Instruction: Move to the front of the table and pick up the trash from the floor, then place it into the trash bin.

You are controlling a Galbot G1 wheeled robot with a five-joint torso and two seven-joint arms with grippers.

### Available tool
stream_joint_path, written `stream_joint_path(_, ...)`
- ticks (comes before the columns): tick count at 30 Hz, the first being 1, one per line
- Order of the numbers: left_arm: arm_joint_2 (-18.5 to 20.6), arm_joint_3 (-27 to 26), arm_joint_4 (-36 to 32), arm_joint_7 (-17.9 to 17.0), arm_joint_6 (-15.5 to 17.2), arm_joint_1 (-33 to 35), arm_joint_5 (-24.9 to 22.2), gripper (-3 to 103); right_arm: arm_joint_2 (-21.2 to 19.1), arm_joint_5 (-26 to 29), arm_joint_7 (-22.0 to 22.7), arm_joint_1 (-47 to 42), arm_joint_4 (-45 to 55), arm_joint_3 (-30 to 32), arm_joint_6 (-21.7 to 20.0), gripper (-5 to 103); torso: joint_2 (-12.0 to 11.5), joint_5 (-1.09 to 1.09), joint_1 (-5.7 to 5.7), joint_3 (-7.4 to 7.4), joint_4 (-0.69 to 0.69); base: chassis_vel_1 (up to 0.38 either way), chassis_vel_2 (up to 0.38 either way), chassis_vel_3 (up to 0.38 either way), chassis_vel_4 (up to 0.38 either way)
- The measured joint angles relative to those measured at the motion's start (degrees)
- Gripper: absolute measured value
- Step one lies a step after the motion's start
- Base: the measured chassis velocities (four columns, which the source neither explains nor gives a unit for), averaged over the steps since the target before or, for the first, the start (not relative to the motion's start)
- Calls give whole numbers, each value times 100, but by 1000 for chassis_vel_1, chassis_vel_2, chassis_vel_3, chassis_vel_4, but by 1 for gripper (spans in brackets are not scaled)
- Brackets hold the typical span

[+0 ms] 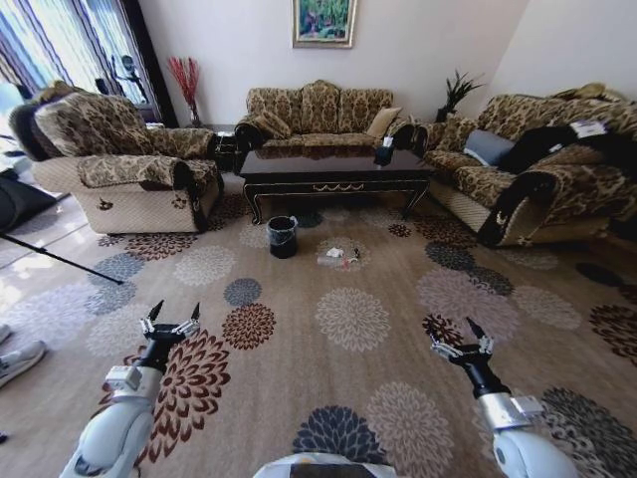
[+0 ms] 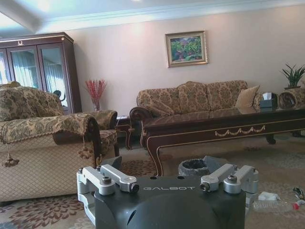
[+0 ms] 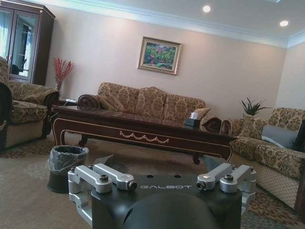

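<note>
We are holding our left gripper point(image 1: 170, 315) over the carpet point(image 1: 348, 329), fingers spread and empty. Ahead, the trash bin point(image 1: 283, 236) is standing before the table point(image 1: 333, 169), the trash point(image 1: 336, 258) lying just right of it. Our right gripper point(image 1: 465, 337) is hovering likewise, open. The left wrist view is showing the bottle's red cap point(image 2: 296, 204).

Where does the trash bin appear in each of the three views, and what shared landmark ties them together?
Head view: the trash bin stands on the carpet before the table's left end.
Left wrist view: its rim peeks over the tool body, below the table.
Right wrist view: it stands on the carpet under the table's near end.
Shared landmark: the table.
</note>
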Motion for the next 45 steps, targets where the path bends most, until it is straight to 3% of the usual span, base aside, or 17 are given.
stream_joint_path(19, 5, 123, 16, -9, 62, -51, -98, 99, -89, 71, 44, 64, -23, -83, -77, 100, -423, 0, -154, -270, 0, 0, 0, 0, 0)
stream_joint_path(26, 0, 130, 27, -20, 80, -63, -87, 99, -260, 410, 141, 231, -69, -209, -293, 100, -604, 0, -222, -383, 0, 0, 0, 0, 0)
stream_joint_path(45, -44, 176, 26, -44, 115, -99, -29, 99, -363, 382, 151, 307, -150, -308, -318, 100, -1025, 0, -355, -671, 0, 0, 0, 0, 0)
